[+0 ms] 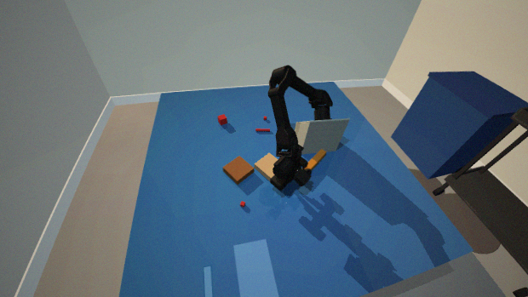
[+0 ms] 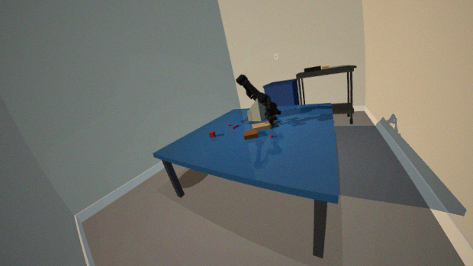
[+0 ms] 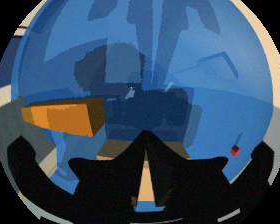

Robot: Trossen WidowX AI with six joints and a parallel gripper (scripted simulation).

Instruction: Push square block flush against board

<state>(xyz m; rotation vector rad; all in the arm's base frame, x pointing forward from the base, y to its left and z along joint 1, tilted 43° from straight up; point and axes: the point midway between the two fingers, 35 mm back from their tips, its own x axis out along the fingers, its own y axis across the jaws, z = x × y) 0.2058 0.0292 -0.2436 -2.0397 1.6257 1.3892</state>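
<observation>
The square block [image 1: 238, 168] [image 2: 250, 134] is brown and lies flat on the blue table, left of the board in the top view. The board [image 1: 266, 164] [image 2: 261, 126] [image 3: 147, 185] is light tan and lies flat. Their nearest corners are close together, with no whole side in contact; whether the corners touch is unclear. My gripper [image 1: 289, 192] [image 2: 271, 123] [image 3: 145, 133] is shut and empty, pointing down at the board's end away from the block. The arm hides that end in the top view. Contact between the fingertips and the board cannot be told.
An orange bar [image 1: 316, 161] [image 3: 68, 118] lies beside the gripper, right of the board. A pale upright panel [image 1: 324, 135] [image 2: 256, 112] stands behind it. A small red cube [image 1: 243, 204] [image 2: 271, 136] [image 3: 235, 150] lies in front of the block. More red pieces lie farther back.
</observation>
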